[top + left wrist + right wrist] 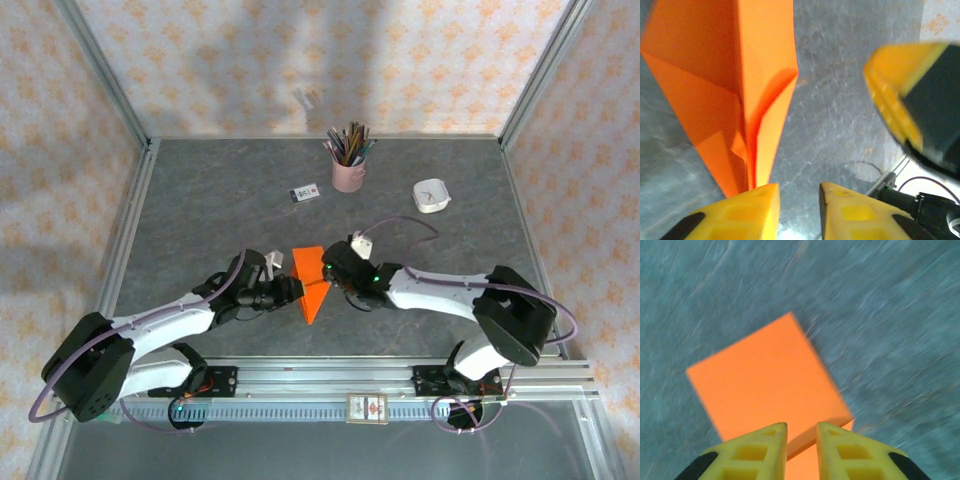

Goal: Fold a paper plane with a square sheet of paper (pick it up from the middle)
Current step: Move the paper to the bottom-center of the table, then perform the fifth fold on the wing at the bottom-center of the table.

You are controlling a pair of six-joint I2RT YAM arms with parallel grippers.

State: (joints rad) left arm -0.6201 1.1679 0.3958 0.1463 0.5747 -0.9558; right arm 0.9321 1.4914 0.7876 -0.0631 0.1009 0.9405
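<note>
Between the two claws, on the grey table (200,220), lies the folded orange paper (312,280) — a pointed wedge with its wide end away from the arm bases. The left claw (297,290) sits at one long edge of it and the right claw (330,275) at the other, so they face each other across it.

From the left wrist, the paper (715,90) stretches ahead of the left claw (799,186) and off to one side, its creases layered. Its narrow tip ends right at the tip of one finger (750,210). The jaws stand slightly open, with bare table in the gap. Ahead on the other side hangs a blurred yellow finger (890,100) of the right claw.

From the right wrist the view is smeared. The paper (765,385) lies just ahead of and beneath the right claw (801,425) — its jaws are narrowly parted, orange showing through the gap, nothing clamped.

Well beyond both claws stand a pink pencil cup (349,172), a white card (305,193) and a white dish (431,196).
</note>
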